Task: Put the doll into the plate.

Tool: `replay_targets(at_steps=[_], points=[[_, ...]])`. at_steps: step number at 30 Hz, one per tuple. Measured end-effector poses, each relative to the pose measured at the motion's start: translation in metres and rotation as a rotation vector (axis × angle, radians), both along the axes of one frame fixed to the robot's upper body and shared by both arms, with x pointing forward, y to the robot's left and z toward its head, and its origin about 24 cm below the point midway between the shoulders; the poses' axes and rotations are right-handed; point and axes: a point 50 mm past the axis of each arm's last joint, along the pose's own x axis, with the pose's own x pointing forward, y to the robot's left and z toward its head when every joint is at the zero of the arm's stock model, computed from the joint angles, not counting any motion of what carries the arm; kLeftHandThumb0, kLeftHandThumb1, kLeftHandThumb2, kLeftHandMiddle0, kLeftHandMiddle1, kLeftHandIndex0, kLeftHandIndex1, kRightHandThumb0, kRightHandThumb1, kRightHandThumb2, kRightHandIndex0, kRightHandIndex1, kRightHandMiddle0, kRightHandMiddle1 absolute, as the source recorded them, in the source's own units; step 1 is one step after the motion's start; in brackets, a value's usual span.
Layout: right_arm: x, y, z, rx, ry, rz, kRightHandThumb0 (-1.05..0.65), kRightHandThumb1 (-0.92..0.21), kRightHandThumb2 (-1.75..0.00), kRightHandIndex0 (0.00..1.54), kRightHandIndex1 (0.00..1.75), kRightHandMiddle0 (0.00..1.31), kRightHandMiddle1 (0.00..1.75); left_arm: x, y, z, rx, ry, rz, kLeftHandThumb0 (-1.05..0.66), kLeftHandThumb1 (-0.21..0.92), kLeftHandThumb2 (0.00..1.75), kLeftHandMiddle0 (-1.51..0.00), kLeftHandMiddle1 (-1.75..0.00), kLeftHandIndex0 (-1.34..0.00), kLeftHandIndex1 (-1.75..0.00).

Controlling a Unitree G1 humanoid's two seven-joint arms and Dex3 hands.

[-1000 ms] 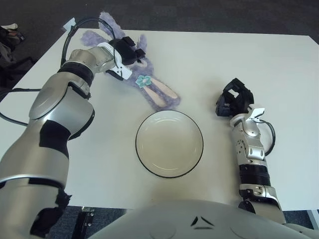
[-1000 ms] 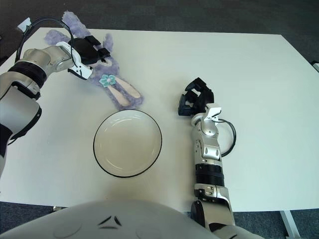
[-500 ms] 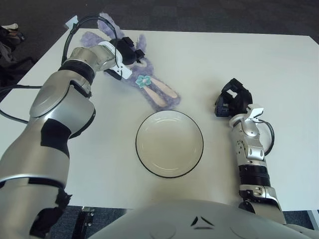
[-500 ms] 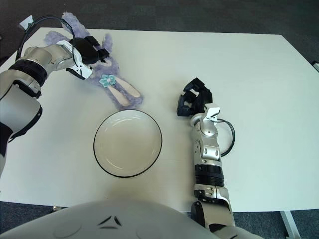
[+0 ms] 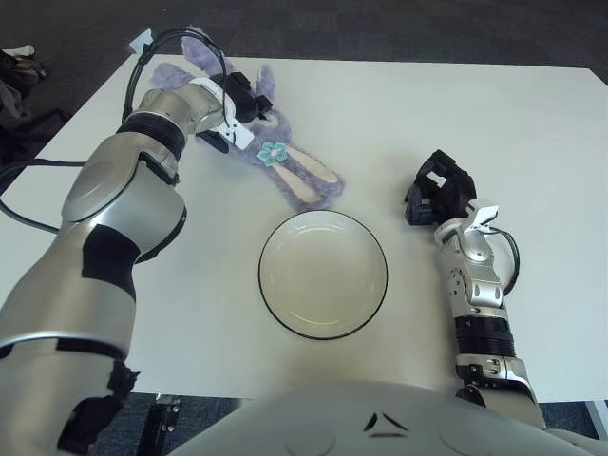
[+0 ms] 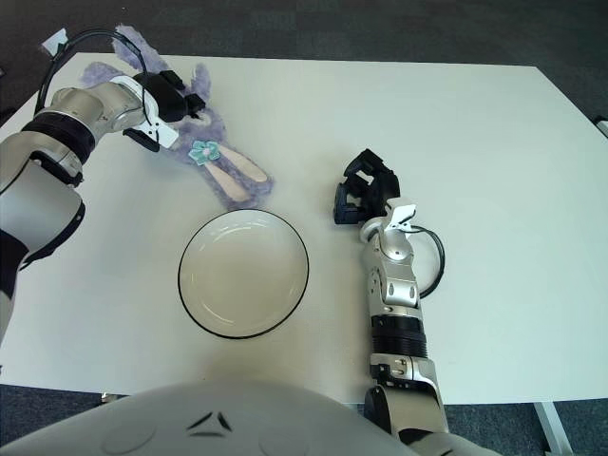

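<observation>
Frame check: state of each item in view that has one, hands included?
doll: lying flat on the table, outside the plate, left hand over its body.
plate: upright on the table, empty.
left hand: reached to the table's far left, fingers open over the doll.
right hand: right of the plate, fingers curled, holding nothing.

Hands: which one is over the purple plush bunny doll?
The left hand, at the table's far left, sits over the purple plush bunny doll. The right hand is well apart, right of the white black-rimmed plate.
</observation>
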Motion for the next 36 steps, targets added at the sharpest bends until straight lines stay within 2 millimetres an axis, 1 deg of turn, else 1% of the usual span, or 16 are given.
replay_targets(at_steps=[6, 13, 16, 25, 30, 31, 32, 33, 35, 36], points=[[-0.002, 0.003, 0.001, -0.01, 0.001, 0.046, -0.01, 0.09, -1.75, 0.93, 1.66, 0.7, 1.75, 0.0, 0.003, -0.006, -0.018, -0.043, 0.007, -0.31, 0.13, 1.14, 0.0, -0.54, 0.0, -0.44], [-0.003, 0.005, 0.001, -0.019, 0.006, 0.078, -0.01, 0.09, -1.75, 0.93, 1.67, 0.7, 1.75, 0.0, 0.005, -0.008, -0.019, -0.069, 0.019, -0.31, 0.15, 1.13, 0.0, -0.52, 0.0, -0.37], [-0.005, 0.005, 0.001, -0.03, 0.006, 0.095, -0.01, 0.09, -1.75, 0.93, 1.67, 0.7, 1.75, 0.0, 0.006, -0.01, -0.019, -0.08, 0.027, -0.32, 0.15, 1.13, 0.0, -0.51, 0.0, -0.38], [-0.006, 0.005, 0.0, -0.048, 0.007, 0.133, -0.01, 0.08, -1.75, 0.92, 1.68, 0.7, 1.75, 0.0, 0.007, -0.014, -0.022, -0.092, 0.042, -0.34, 0.16, 1.12, 0.0, -0.7, 0.0, -0.53], [-0.007, 0.006, 0.0, -0.053, 0.007, 0.147, -0.01, 0.09, -1.75, 0.92, 1.67, 0.7, 1.75, 0.0, 0.008, -0.016, -0.021, -0.095, 0.053, -0.36, 0.19, 1.11, 0.0, -0.86, 0.0, -0.63], [-0.007, 0.006, 0.0, -0.055, 0.006, 0.15, -0.01, 0.09, -1.75, 0.93, 1.67, 0.7, 1.75, 0.0, 0.008, -0.016, -0.021, -0.096, 0.056, -0.37, 0.19, 1.11, 0.0, -0.93, 0.0, -0.66], [-0.007, 0.006, 0.0, -0.056, 0.005, 0.153, -0.01, 0.09, -1.75, 0.93, 1.67, 0.7, 1.75, 0.0, 0.009, -0.017, -0.022, -0.096, 0.059, -0.37, 0.2, 1.11, -0.02, -1.08, 0.0, -0.74], [-0.007, 0.006, 0.0, -0.057, 0.004, 0.156, -0.01, 0.09, -1.75, 0.93, 1.67, 0.7, 1.75, 0.0, 0.009, -0.017, -0.025, -0.096, 0.061, -0.37, 0.2, 1.11, -0.03, -1.18, 0.0, -0.79], [-0.007, 0.006, 0.001, -0.059, -0.001, 0.162, -0.01, 0.09, -1.75, 0.93, 1.66, 0.7, 1.75, 0.0, 0.009, -0.018, -0.037, -0.096, 0.069, -0.38, 0.21, 1.11, -0.05, -1.31, 0.0, -0.88], [-0.007, 0.006, 0.001, -0.059, -0.002, 0.164, -0.01, 0.09, -1.75, 0.93, 1.66, 0.7, 1.75, 0.0, 0.01, -0.018, -0.042, -0.095, 0.071, -0.37, 0.21, 1.12, -0.09, -1.43, 0.0, -1.01]])
